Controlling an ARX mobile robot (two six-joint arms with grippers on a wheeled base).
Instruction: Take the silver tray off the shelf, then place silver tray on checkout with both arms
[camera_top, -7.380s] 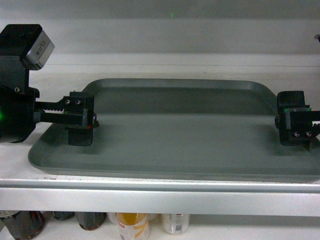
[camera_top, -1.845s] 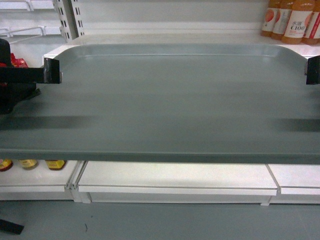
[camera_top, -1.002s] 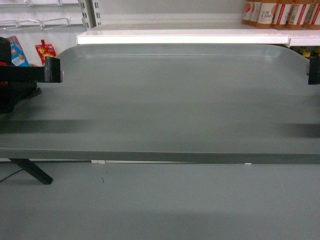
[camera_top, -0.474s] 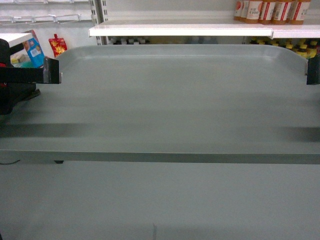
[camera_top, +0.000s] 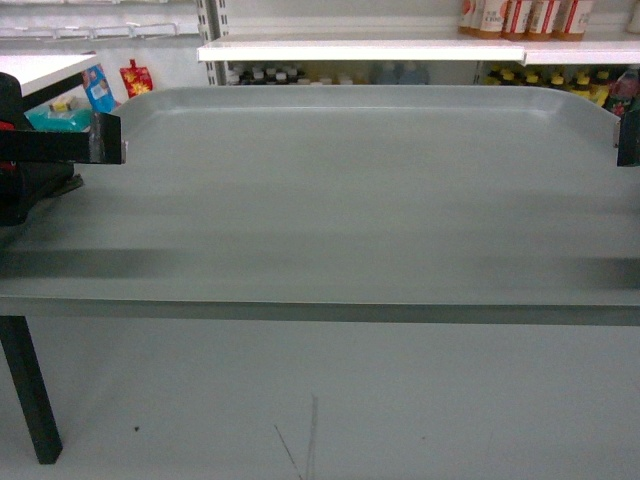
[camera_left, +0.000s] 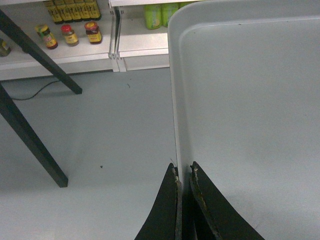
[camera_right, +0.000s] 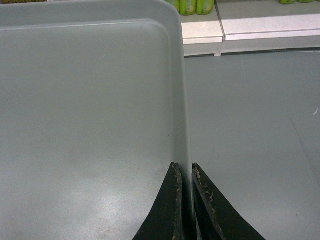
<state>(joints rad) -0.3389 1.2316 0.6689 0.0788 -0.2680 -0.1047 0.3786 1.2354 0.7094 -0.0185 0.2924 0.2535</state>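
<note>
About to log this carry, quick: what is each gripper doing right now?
Left gripper: closed on the silver tray's left rim.
Right gripper: closed on the silver tray's right rim.

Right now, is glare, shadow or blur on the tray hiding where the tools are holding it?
Head view: the silver tray looks soft, with dark bands across it, and the right tool is cut off at the frame edge. Left wrist view: left tool sharp, pinching the rim. Right wrist view: faint sheen on the tray, right tool's grip clear.
</note>
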